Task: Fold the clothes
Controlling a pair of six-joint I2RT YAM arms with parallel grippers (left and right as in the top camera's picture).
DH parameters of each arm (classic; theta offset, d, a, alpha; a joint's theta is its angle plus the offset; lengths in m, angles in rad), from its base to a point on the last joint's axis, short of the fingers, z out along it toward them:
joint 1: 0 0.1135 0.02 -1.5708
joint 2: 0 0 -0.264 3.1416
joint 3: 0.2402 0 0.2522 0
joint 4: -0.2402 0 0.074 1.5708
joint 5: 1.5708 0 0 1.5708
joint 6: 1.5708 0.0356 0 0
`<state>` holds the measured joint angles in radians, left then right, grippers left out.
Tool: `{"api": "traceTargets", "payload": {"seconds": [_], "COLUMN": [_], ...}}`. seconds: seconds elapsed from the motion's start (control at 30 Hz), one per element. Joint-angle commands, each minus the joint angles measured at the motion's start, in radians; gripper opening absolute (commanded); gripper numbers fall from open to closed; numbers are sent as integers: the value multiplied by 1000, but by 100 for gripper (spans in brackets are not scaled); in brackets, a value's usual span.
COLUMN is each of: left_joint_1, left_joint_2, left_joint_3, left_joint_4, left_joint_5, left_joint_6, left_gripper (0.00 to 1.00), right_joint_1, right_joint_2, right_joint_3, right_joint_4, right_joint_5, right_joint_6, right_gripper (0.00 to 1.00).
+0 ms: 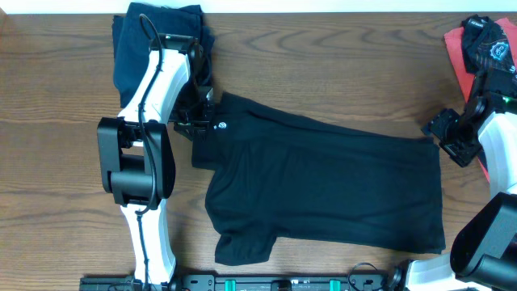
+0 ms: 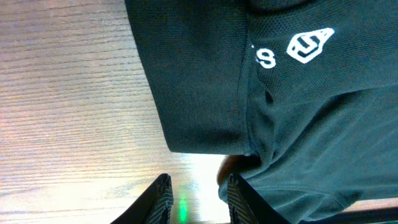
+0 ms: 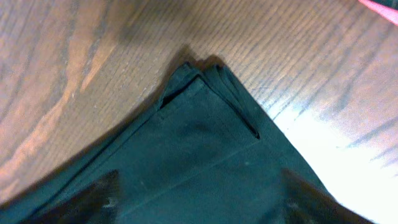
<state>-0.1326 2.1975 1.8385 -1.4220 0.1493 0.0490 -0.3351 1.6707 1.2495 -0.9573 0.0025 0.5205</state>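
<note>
Black T-shirt (image 1: 323, 186) lies spread on desk (image 1: 48, 162) (white logo (image 2: 308, 45) showing); left tool (image 2: 196, 199) narrowly parted, empty; right tool (image 3: 202, 198) wide over hem corner (image 3: 205, 81), empty

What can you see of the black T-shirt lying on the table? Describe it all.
The black T-shirt is soft, fine-knit fabric, spread nearly flat on the wooden table, neck end left, hem right, one short sleeve pointing toward the near edge. A small white logo with lettering sits near the shoulder seam. Its hem corner shows layered edges. The left gripper stands open at its shoulder edge, the right gripper open just off the hem corner; neither holds it.
</note>
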Motion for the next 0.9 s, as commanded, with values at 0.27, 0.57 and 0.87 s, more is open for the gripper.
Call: {"api": "traceTargets", "payload": {"seconds": [0.27,0.57,0.87], "left_joint_1": [3,3,-1], "left_joint_2": [-8,-8,13], "left_joint_3": [-2,-2,-2], "left_joint_4": [141,339,410], "left_joint_5": [13,98,233], "left_joint_6": [0,61,168], "left_gripper": [38,78,78], "right_joint_1": [9,10,63], "right_joint_2": [-2,-2,-2], "right_joint_3": [-3,-3,-3], "right_joint_4": [23,17,19], "right_joint_5": [-90,-176,-179], "right_joint_6": [-97,-141,-159], "right_gripper": [86,86,85]}}
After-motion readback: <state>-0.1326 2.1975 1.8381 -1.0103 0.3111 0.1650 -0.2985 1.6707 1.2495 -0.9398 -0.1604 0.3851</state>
